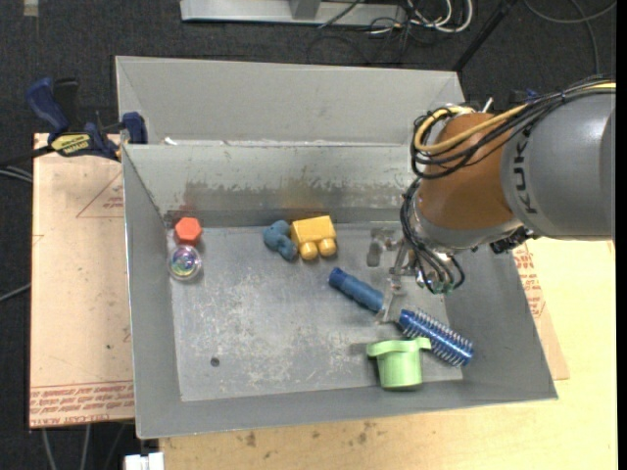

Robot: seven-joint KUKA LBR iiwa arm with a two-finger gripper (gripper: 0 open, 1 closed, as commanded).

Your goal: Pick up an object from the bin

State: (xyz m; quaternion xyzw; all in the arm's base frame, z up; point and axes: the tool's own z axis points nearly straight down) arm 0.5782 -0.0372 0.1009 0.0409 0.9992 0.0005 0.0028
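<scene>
The nearest thing to the gripper is a blue round brush, lying slantwise on the bin floor, right of centre, its middle just under the fingers. It looks like a small, stiff plastic piece: probably light, smooth and somewhat slippery at the handle, and likely to roll if nudged from the side. The best hold is probably across its middle, with the fingers closing square to its long axis so it cannot twist out.

Just below it lies a green cup, close by the front wall. The brush's head seems thick, bristled and awkward to pinch. The cup looks sturdier, but it is wide.

The two grey fingers stand apart, with nothing between them. One hangs near the back wall side and the other closer to the brush's middle. Whether a tip touches the brush, I cannot tell.

A yellow block, a small blue piece, an orange nut and a clear ball lie well apart to the left.
</scene>
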